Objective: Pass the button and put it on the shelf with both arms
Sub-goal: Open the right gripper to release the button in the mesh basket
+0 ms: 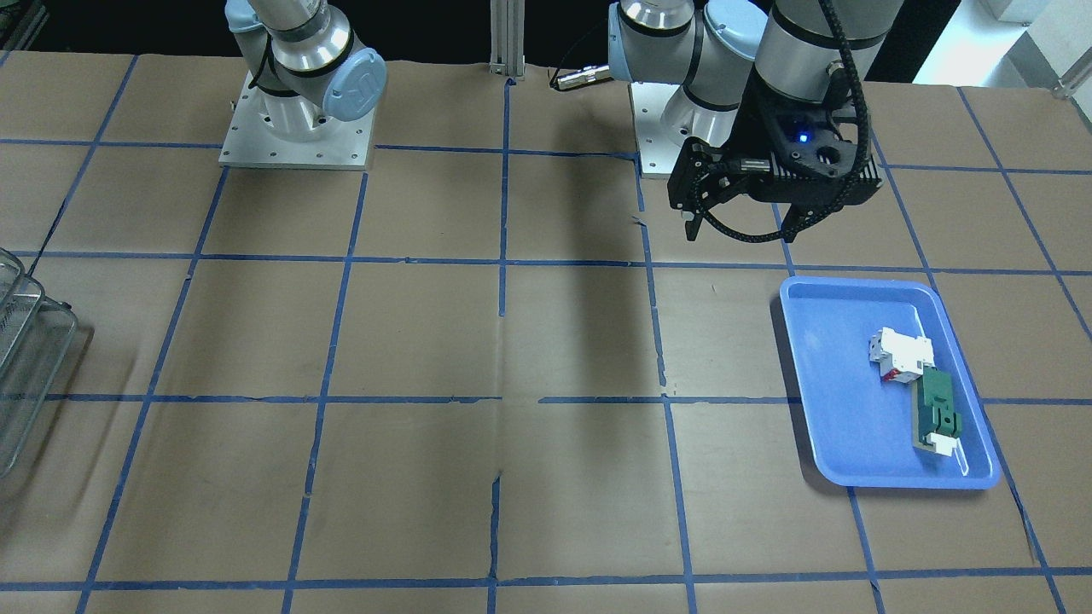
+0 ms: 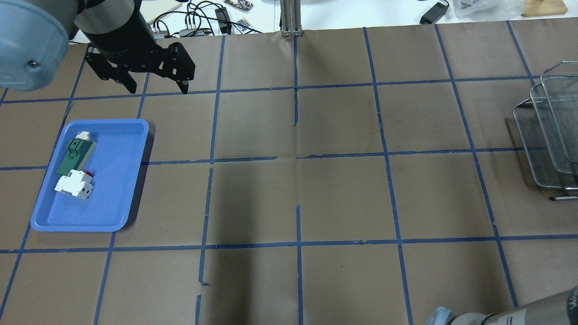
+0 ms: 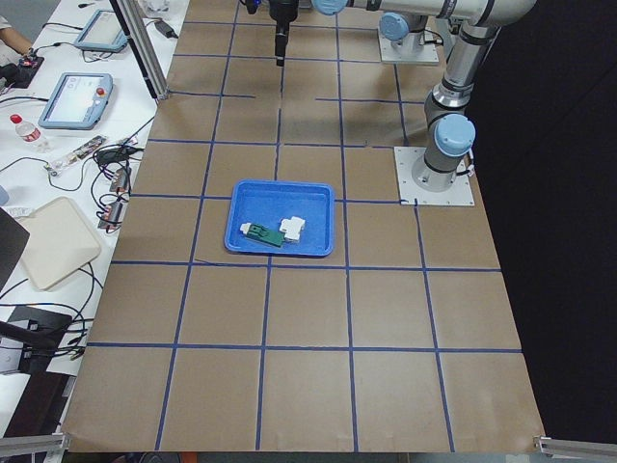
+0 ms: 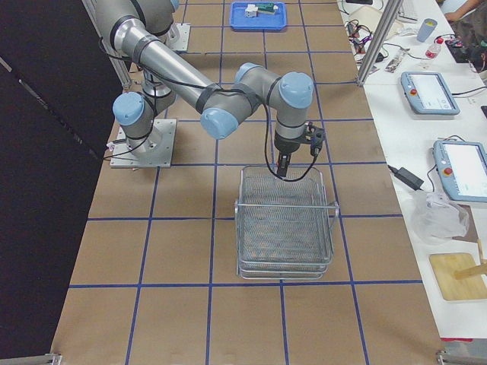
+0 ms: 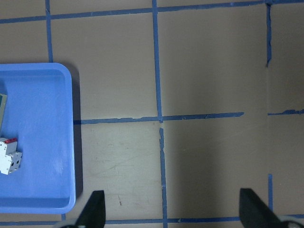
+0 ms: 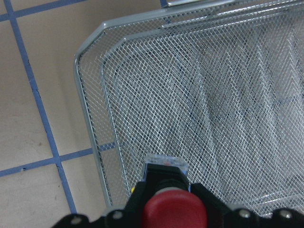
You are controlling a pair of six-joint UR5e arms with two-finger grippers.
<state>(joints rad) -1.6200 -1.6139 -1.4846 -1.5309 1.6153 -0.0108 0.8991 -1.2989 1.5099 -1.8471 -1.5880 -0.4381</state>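
In the right wrist view the button (image 6: 173,210) fills the bottom edge. Its red cap is nearest the lens, its black body lies behind the cap, and its bluish end points away toward the mesh. The long axis therefore runs along the claw's own line. Black fingers (image 6: 205,195) press it on both sides, so the right claw (image 4: 283,169) is clamped on the button. Beyond it lies the shelf (image 6: 90,123), with its mesh behind the button's far end. Whether the two touch cannot be told.

Only this view shows the button. The right-side view shows instead that the claw hangs straight down over the shelf's far end, which makes the button's axis roughly upright. The overhead and front views catch only an edge of the shelf.

Well apart, at the other end of the tabletop (image 2: 343,194), the left claw (image 2: 156,89) hovers with its fingers spread wide and nothing between them. Its wrist view shows bare paper between both tips and the tray (image 5: 47,118) at the left. The tray holds a white block (image 2: 74,186) touching a green part (image 2: 74,155).
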